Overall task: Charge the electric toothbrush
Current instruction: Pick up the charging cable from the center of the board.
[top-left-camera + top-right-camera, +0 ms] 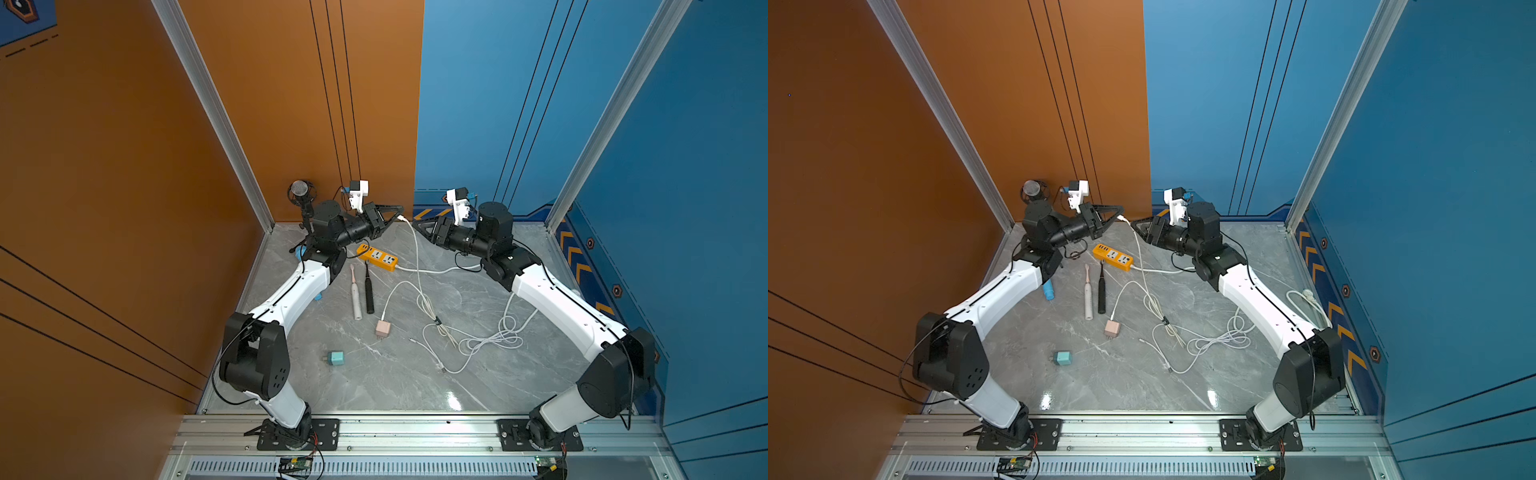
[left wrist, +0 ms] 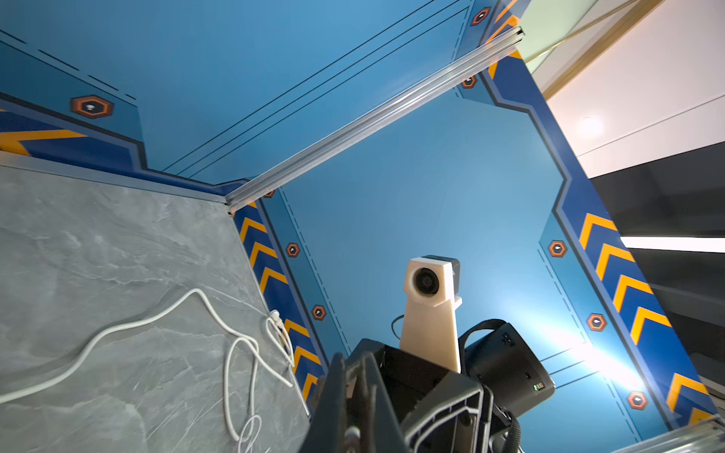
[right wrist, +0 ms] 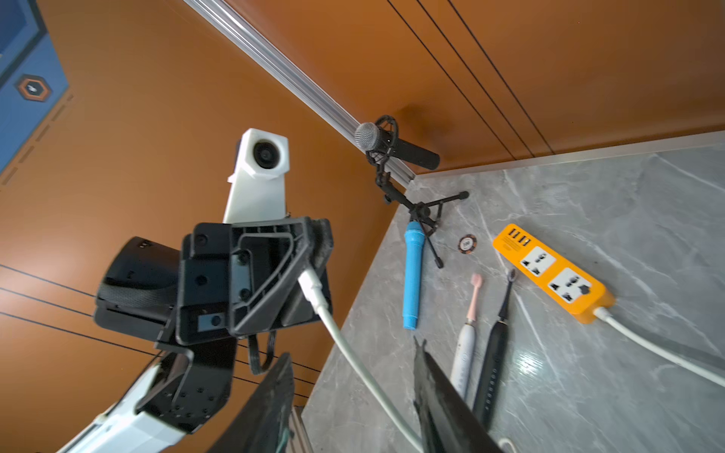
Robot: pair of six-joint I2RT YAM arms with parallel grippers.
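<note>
Two electric toothbrushes lie side by side on the grey table: a white one with a pink head [image 1: 355, 297] [image 3: 465, 345] and a black one [image 1: 368, 291] [image 3: 496, 341]. Above the table's far edge my left gripper [image 1: 400, 211] [image 3: 319, 251] is shut on the plug [image 3: 310, 283] of a white cable [image 1: 415, 249], which hangs down to the table. My right gripper [image 1: 415, 226] [image 3: 353, 349] faces it closely. Its jaws stand open, with the cable [image 3: 333, 325] running loose between them. An orange power strip [image 1: 377, 257] [image 3: 549, 270] lies just beyond the toothbrushes.
A pink adapter [image 1: 382, 329] and a teal adapter [image 1: 335, 358] lie mid-table, with loose white cable coils [image 1: 486, 340] to their right. A microphone on a tripod [image 1: 300, 191] stands in the far left corner, a blue cylinder [image 1: 1049, 289] near it. Walls enclose the table on three sides.
</note>
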